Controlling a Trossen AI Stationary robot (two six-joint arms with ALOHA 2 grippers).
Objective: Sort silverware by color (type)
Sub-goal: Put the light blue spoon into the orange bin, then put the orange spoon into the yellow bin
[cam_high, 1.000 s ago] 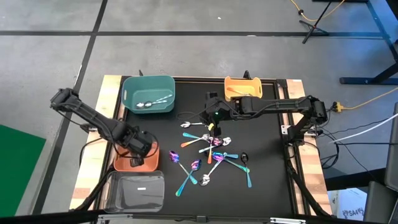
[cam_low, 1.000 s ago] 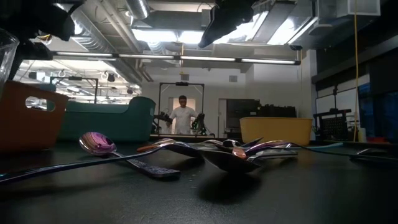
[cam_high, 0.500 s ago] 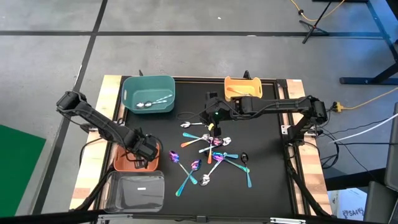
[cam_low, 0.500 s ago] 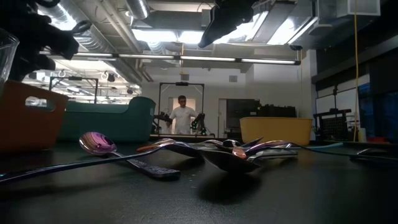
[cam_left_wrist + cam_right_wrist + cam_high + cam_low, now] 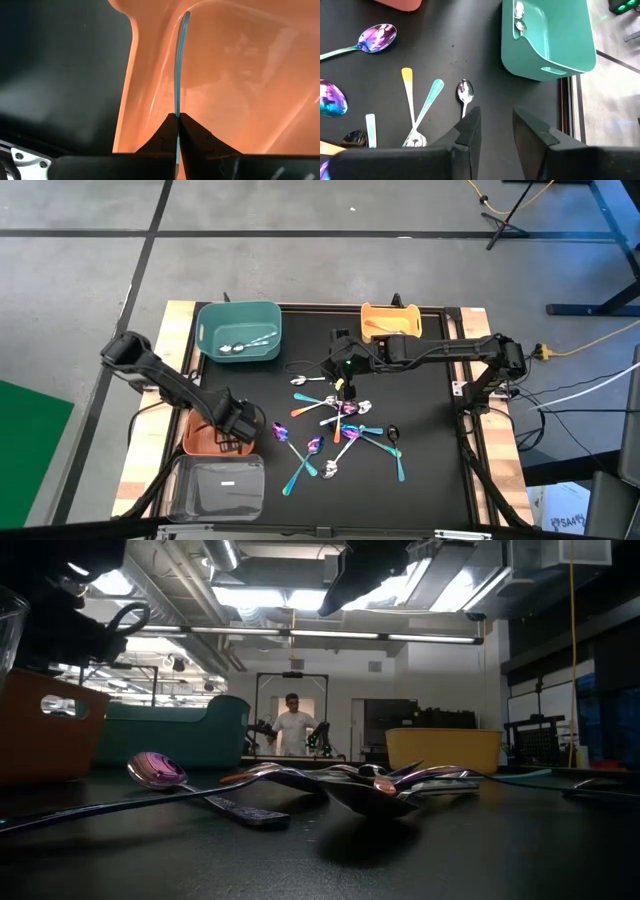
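My left gripper (image 5: 236, 426) points down into the orange-brown bin (image 5: 203, 444) at the table's left and is shut on a teal-blue spoon (image 5: 178, 65), seen edge-on against the bin's inner wall (image 5: 240, 75). My right gripper (image 5: 494, 125) hangs open above the far middle of the table, over a silver spoon (image 5: 464, 92), touching nothing. The other silverware (image 5: 340, 425) lies scattered on the black mat: purple-rainbow, teal, silver, black and copper spoons. Two silver spoons (image 5: 240, 346) lie in the teal bin (image 5: 238, 330). My left gripper pinches the teal-blue spoon between its two fingertips (image 5: 170, 125), which come from above, pointing down. The spoon runs on from the fingers along their line, down into the orange-brown bin. Whether its far end (image 5: 186, 15) touches the bin, I cannot tell.
A clear bin (image 5: 218, 485) stands at the near left next to the orange-brown one, and a yellow bin (image 5: 390, 322) at the far edge. In the low view a person (image 5: 294, 728) stands in the room far behind the table.
My left gripper has sunk toward the orange-brown bin and shifted a little toward the table's right, still shut. The right arm has kept still.
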